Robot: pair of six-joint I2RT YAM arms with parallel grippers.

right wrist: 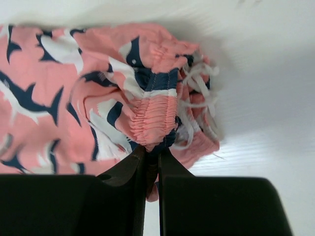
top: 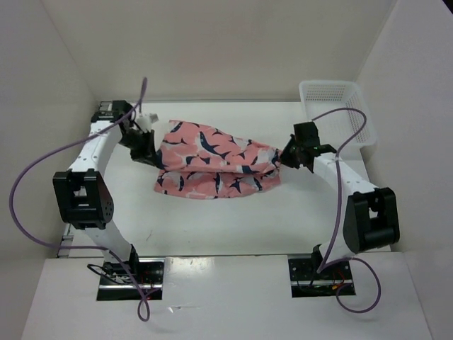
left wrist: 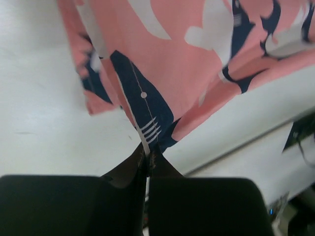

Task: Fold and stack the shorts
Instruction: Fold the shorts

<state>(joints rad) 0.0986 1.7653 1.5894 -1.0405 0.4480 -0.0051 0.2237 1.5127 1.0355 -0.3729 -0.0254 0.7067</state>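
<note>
Plainly, the weak spot is the left gripper (left wrist: 146,153): its jaws are pressed fully together on only a thin tip of the shorts (top: 212,164), so a hard pull away from the other arm could, I judge, tug the cloth free and let that side drop in a heap. The right gripper (right wrist: 151,151) is likewise closed tight, biting the gathered elastic waistband (right wrist: 153,105) (the white drawstring (right wrist: 197,105) bunches just beyond its fingertips, and could snag or get dragged into the fold). Between the two hands the shorts hang spread, already doubled lengthwise by the look of it. Their lower edge sags toward the near side and seems to rest on the white table (top: 212,227); how much is truly lifted I cannot tell. Uneven height between the arms would skew the fold. Beyond the right gripper, off to its outer far side and well apart from the cloth, sits the white mesh basket (top: 333,106).
</note>
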